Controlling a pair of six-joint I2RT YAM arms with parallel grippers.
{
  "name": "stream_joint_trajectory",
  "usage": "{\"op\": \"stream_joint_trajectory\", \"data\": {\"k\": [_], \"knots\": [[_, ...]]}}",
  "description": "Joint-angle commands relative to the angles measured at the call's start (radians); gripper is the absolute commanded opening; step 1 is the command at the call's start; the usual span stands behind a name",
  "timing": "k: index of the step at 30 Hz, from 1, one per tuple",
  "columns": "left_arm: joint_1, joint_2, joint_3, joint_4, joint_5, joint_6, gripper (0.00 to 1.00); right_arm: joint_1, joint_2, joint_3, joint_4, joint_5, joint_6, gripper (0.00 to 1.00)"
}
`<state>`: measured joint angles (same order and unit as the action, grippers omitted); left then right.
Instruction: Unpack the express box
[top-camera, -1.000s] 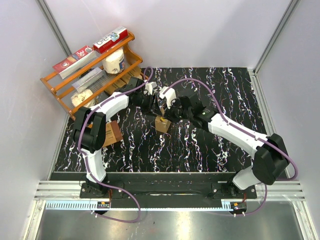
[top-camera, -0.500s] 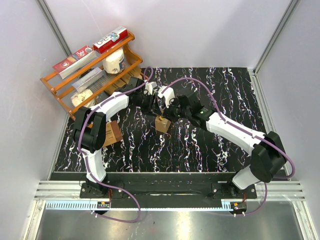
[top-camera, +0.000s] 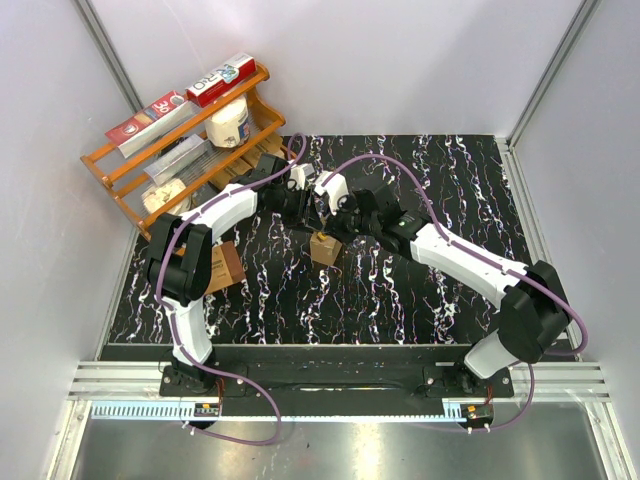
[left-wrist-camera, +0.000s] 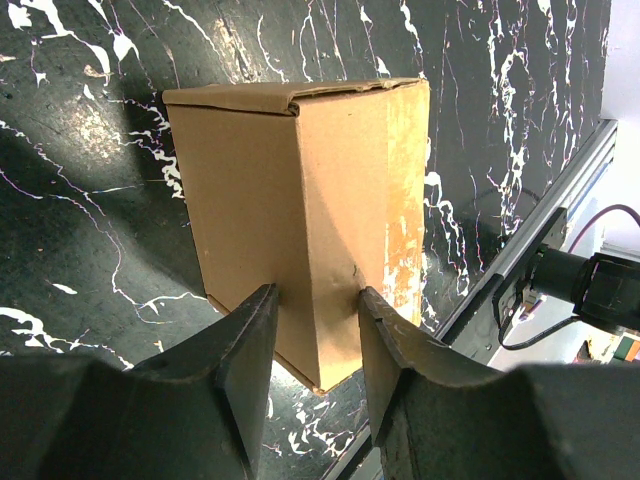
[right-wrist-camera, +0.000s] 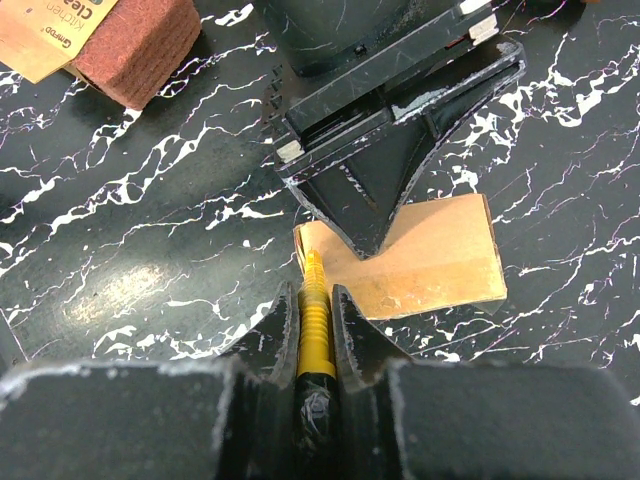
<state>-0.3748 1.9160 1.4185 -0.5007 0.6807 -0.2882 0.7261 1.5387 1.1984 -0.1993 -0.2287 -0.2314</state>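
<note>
**Now the blade meets the box**

Right, the box (top-camera: 324, 247) sits on the black marbled table (top-camera: 420, 290) near the middle, just ahead of both arms, flaps not yet lifted. The left gripper (left-wrist-camera: 312, 322) is on it from above. In the left wrist view its fingers (left-wrist-camera: 245, 340) stand a little apart with a corner of the box held between them. They look to be pinning the box in place.

Over to the right gripper (right-wrist-camera: 314, 295): its fingers (right-wrist-camera: 280, 322) are clamped tight on a slim yellow tool (right-wrist-camera: 315, 305), seemingly a small cutter. The tip sits right at the corner of the box, just beside the left gripper's tip.

So I'd call this the opening cut, with the task barely begun and nothing out yet. Next the right arm needs a shallow, straight draw along the taped seam, while the left gripper keeps the light box from skidding. With the two tips that close, the tool could easily clip the other gripper.

Off to the left lies a reddish box (top-camera: 222, 265) with a label, and a wooden rack (top-camera: 180, 140) stands in the far corner.
</note>
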Motion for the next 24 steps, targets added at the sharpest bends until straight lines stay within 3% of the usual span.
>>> {"op": "stream_joint_trajectory", "data": {"k": [1, 24], "knots": [[-0.001, 0.034, 0.005, -0.032, -0.052, 0.032, 0.41, -0.004, -0.003, 0.046, 0.031, -0.017, -0.005, 0.0], [-0.001, 0.034, -0.003, -0.032, -0.053, 0.037, 0.4, -0.002, -0.002, 0.029, 0.034, 0.003, -0.016, 0.0]]}}
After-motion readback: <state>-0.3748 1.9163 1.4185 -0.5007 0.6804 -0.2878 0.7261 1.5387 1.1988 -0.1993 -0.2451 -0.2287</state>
